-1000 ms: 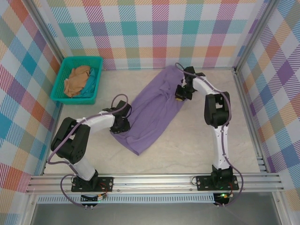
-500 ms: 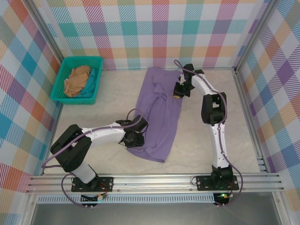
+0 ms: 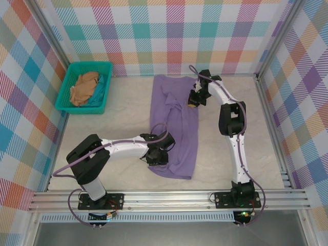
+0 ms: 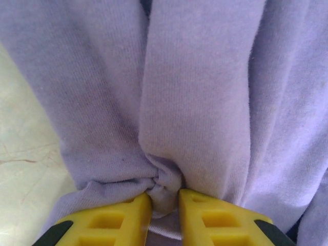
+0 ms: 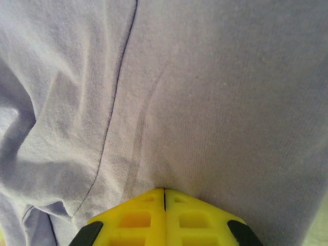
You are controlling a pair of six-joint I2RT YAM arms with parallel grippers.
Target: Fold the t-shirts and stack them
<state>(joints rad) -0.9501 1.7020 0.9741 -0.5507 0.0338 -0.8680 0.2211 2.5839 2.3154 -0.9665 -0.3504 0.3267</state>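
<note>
Tabletop [image 3: 102,123], left claw [image 4: 164,199] (tight) on t-shirt [image 4: 200,102]

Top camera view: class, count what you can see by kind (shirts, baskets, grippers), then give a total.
Shirts: 3 (purple shirt, tan shirt, teal shirt)
Baskets: 1 (teal basket)
Grippers: 2 (left gripper, right gripper)
Total: 6

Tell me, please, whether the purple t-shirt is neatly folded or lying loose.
Loose, not neatly folded: the purple t-shirt lies stretched in a long, creased strip, left tool and right tool pinching it.
</note>
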